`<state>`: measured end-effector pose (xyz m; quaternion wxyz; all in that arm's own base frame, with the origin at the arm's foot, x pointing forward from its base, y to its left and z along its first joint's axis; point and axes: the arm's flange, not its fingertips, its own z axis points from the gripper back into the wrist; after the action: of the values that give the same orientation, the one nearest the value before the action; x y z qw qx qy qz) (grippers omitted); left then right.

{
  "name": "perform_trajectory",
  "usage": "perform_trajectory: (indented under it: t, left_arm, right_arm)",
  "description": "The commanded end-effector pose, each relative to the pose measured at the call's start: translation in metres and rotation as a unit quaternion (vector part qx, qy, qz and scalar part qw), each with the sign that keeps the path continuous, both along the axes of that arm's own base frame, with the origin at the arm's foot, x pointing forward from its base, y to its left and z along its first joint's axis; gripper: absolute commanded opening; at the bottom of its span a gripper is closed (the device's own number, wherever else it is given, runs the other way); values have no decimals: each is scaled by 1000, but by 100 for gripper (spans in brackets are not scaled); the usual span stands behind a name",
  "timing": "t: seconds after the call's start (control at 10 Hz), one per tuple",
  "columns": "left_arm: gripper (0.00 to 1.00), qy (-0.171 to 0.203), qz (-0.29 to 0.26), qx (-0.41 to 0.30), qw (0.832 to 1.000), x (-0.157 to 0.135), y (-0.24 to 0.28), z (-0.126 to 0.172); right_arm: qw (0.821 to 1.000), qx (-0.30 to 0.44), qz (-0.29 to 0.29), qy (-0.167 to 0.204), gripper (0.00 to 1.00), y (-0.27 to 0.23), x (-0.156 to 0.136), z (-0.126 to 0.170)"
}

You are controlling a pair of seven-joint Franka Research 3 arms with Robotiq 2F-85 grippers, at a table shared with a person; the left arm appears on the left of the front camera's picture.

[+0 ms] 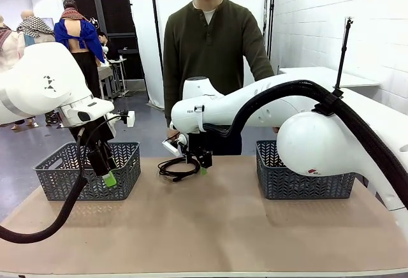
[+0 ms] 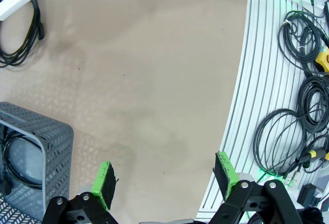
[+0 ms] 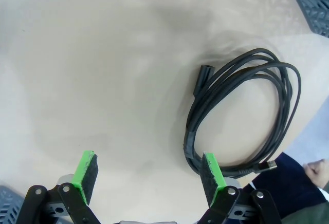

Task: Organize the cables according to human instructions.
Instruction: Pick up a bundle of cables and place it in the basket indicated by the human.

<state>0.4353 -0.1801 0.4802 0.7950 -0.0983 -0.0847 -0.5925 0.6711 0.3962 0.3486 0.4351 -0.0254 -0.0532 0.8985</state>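
So the right gripper (image 1: 203,162) is hanging over the far middle of the table (image 1: 210,227), jaws spread wide and gripping nothing. A coiled cable (image 1: 178,168) is lying flat on the tabletop just beside it, on the side toward the left basket (image 1: 89,169). From the right wrist camera that same coil (image 3: 241,118) is sitting off to one side of the fingers, with one green pad (image 3: 211,171) just overlapping the edge of the loop and the other pad well apart over bare table. The chunky plug end (image 3: 203,75) is pointing away from the loop.

The left gripper (image 1: 105,169) is hovering in front of the left basket, also wide open and empty. In its wrist view the fingers (image 2: 105,183) are framing plain tabletop, with the near edge of the table curving past on one side and some cords lying on a white ribbed platform beyond it. There's another looped cable (image 2: 20,157) already sitting inside the grey basket (image 2: 51,147) at the corner of that view.

The right basket (image 1: 305,173) is standing near the far right edge, partly behind the right arm's big white joint. The human (image 1: 210,55) is standing right up against the far side, behind the right arm.

Room-wise, the whole near half of the table is open brown surface, and there's a decent clear gap between the two baskets apart from the coil.
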Motion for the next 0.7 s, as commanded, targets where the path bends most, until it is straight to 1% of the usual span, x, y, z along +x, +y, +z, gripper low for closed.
perform_trajectory:
  t: [0.0, 0.1, 0.6]
  left_arm:
    - [100, -5, 2, -1, 1000, 0, 0, 1]
    - [100, -5, 2, -1, 1000, 0, 0, 1]
    - [100, -5, 2, -1, 1000, 0, 0, 1]
  right_arm:
    - [1000, 7, -8, -11, 100, 5, 9, -5]
    - [1000, 8, -12, -7, 100, 6, 13, -9]
    - [999, 8, -39, -18, 100, 10, 30, -23]
